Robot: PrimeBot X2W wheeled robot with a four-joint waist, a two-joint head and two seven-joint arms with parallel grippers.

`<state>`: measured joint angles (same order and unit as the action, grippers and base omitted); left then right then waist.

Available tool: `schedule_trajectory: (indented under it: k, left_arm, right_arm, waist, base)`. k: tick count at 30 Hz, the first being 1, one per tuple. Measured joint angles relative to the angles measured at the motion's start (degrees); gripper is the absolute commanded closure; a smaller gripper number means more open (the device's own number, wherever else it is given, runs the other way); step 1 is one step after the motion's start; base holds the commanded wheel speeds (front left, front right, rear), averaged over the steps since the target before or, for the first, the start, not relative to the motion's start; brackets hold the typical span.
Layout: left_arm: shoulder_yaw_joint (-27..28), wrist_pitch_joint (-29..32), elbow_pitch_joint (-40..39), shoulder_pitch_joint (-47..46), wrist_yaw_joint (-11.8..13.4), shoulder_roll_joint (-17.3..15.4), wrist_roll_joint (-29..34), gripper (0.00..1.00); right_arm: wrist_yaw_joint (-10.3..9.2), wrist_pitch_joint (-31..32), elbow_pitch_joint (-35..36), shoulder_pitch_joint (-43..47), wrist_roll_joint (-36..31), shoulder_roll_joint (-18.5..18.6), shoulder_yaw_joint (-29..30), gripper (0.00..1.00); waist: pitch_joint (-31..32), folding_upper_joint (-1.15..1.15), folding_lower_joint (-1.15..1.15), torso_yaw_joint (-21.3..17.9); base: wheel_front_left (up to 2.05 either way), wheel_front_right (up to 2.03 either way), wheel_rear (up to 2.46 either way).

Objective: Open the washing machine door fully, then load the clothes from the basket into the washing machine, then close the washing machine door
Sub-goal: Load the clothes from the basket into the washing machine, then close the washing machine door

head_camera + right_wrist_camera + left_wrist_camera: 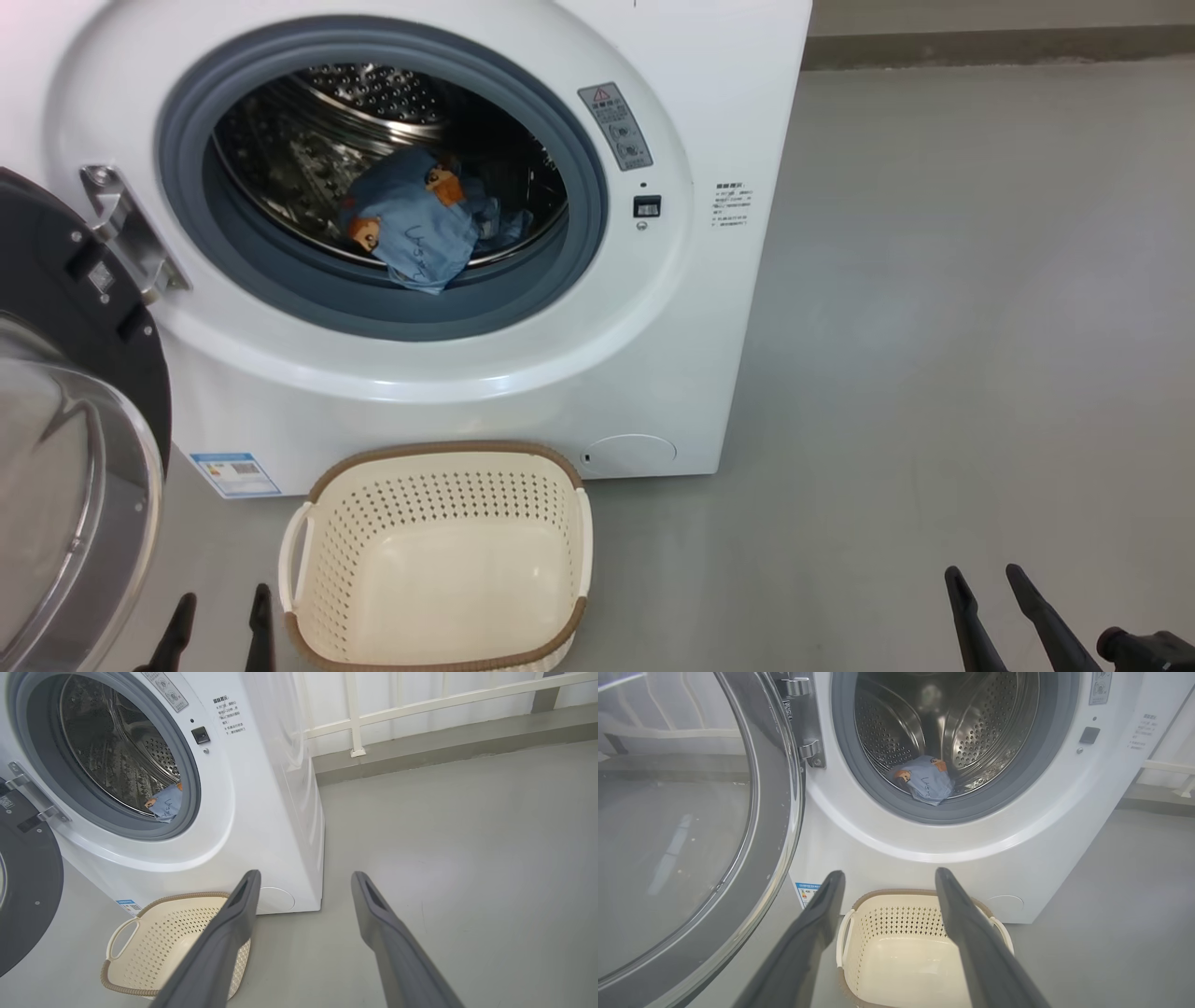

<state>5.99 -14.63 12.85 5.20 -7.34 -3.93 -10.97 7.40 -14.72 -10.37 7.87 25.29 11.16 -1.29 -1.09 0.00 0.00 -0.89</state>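
- At the far left, you find the washing machine door swung wide, leaving the drum mouth free for loading.
- The left end effector is released and empty, beside the basket.
- The basket is empty, just in front of the washing machine.
- The clothes lie in the drum.
- The right end effector is released and empty, over the floor.
- Judge door closing as your remaining step.

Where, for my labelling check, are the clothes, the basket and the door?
clothes [411, 229], head view, middle of the blue bundle
basket [439, 504], head view, perforated back wall
door [42, 280], head view, black frame
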Motion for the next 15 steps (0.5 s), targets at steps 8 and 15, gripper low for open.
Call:
schedule_trajectory:
  k: [8, 15]
  left_arm:
    - [0.75, 0.0, -1.9, 2.01, 0.0, 0.02, 0.0, 0.0]
    - [0.86, 0.0, -2.86, 2.08, 0.0, 0.13, 0.0, 0.0]
  right_arm:
    - [0.0, 0.0, 0.12, 0.44, 0.0, -0.25, 0.37, 0.0]
    - [0.0, 0.0, 0.18, 0.45, -0.01, -0.33, 0.52, 0.0]
  waist:
    - [0.38, 0.0, 0.0, 0.09]
    - [0.46, 0.0, 0.0, -0.05]
  base:
    - [0.0, 0.0, 0.0]
    - [0.0, 0.0, 0.0]
